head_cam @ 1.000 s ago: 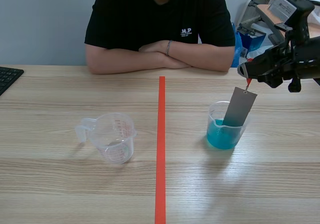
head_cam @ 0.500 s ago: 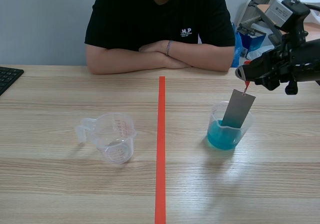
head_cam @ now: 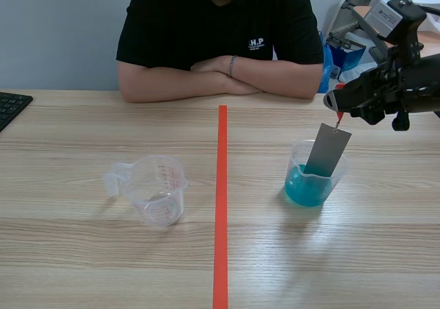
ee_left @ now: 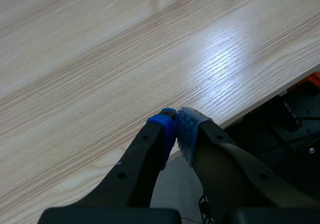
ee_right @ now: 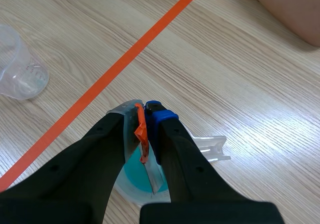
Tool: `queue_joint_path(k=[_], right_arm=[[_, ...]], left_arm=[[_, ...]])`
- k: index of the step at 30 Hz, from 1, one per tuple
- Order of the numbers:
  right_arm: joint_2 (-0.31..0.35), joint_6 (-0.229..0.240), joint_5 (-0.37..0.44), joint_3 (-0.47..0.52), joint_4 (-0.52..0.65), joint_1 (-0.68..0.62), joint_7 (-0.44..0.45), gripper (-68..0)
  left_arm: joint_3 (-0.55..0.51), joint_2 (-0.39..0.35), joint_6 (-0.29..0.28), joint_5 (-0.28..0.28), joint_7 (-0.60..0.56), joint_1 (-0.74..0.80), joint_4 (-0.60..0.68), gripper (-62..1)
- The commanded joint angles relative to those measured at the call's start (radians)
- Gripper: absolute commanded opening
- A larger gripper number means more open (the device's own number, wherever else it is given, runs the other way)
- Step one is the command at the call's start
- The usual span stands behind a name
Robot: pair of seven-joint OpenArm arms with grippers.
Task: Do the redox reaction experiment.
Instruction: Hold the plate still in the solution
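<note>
Pinching an orange tab (ee_right: 142, 134) between its closed fingers, the right gripper (ee_right: 145, 108) hangs a grey strip (head_cam: 327, 151) over the cup of blue liquid (head_cam: 308, 185). The strip's lower end sits inside the cup, seemingly just reaching the liquid. A clear jug (head_cam: 159, 188) stands across the tape line (head_cam: 221, 206). The left gripper (ee_left: 176, 124), pads pressed together on nothing, hovers at the table (ee_left: 100, 59) edge.

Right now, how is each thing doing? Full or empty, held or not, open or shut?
blue-liquid cup: upright, partly full.
grey plate: hanging from the orange tag, lower end inside the blue-liquid cup.
right gripper: shut on the orange tag, above the blue-liquid cup.
clear measuring cup: upright, empty, not held.
left gripper: shut on nothing.
</note>
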Motion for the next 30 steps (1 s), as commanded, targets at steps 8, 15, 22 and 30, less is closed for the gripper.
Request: queue_joint_path(k=[8, 15, 22, 30], right_arm=[[0.01, 0.011, -0.001, 0.0, 0.006, 0.014, 0.012, -66.1], [0.01, 0.011, -0.019, -0.001, 0.005, 0.014, 0.024, -66.1], [0.01, 0.011, -0.027, -0.012, 0.005, 0.011, 0.031, -66.1], [0.01, 0.011, -0.027, -0.022, 0.005, 0.011, 0.037, -66.1]], left_arm=[[-0.014, 0.0, -0.002, -0.006, -0.014, 0.002, 0.003, -56.9], [-0.014, 0.0, -0.002, -0.006, -0.014, 0.002, 0.003, -56.9], [-0.014, 0.0, -0.002, -0.006, -0.014, 0.002, 0.003, -56.9], [-0.014, 0.0, -0.003, -0.006, -0.014, 0.002, 0.003, -56.9]])
